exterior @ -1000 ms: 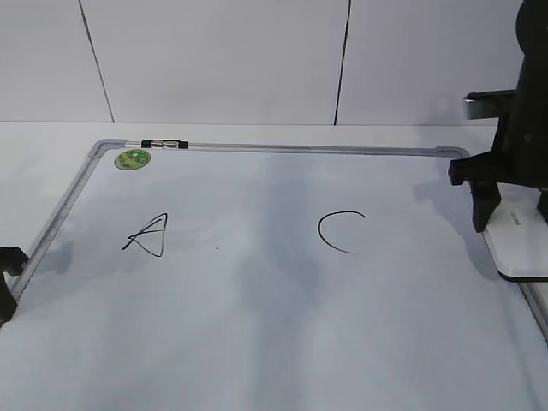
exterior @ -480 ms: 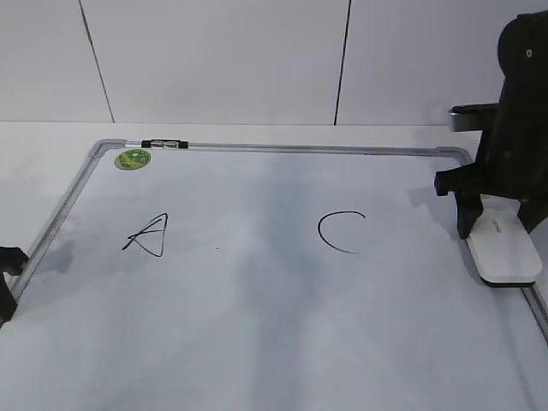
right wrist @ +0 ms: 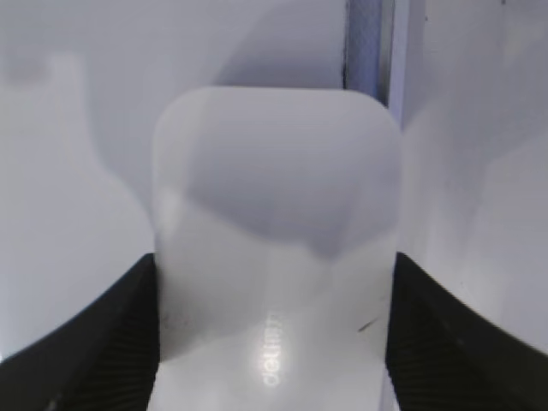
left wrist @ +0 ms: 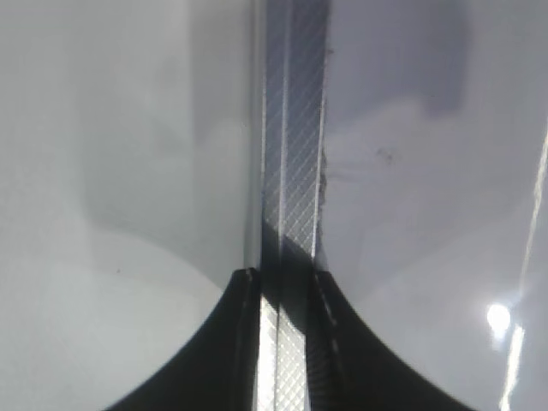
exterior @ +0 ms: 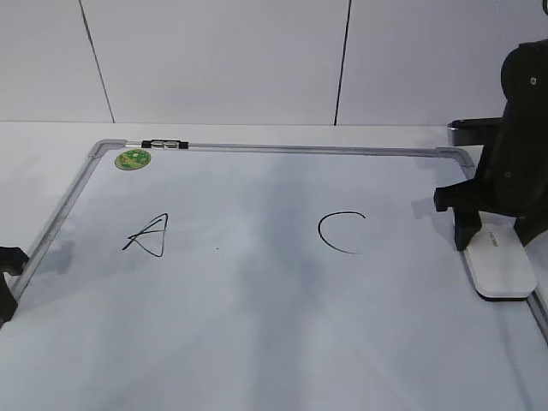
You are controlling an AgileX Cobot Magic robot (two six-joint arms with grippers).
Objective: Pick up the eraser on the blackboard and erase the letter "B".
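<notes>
The right end effector [exterior: 495, 241] stood at the right edge of the blackboard [exterior: 274, 325], its two dark fingers [right wrist: 111, 342] closed against the long sides of the eraser [exterior: 498, 264]. In the right wrist view the white block filled the gap between them, with no space showing on either side, so it appeared clamped. Whether its underside rested on the board or hung just above it could not be told from the exterior view.

The eraser was over the grey frame's right rail, near the board's far right corner. The letter "C" [exterior: 339, 232] was to its left, well apart from it, and the letter "A" [exterior: 148, 235] sat further left again. Between them, a tiny dark speck [exterior: 217, 248] marked otherwise blank board; no "B" could be made out. A green sticker [exterior: 133, 158] sat at the far left corner.

The left end effector [left wrist: 281, 282] sat low over the board's left frame rail, its fingers closed on the rail. The white surface [exterior: 43, 163] lay around the frame.
</notes>
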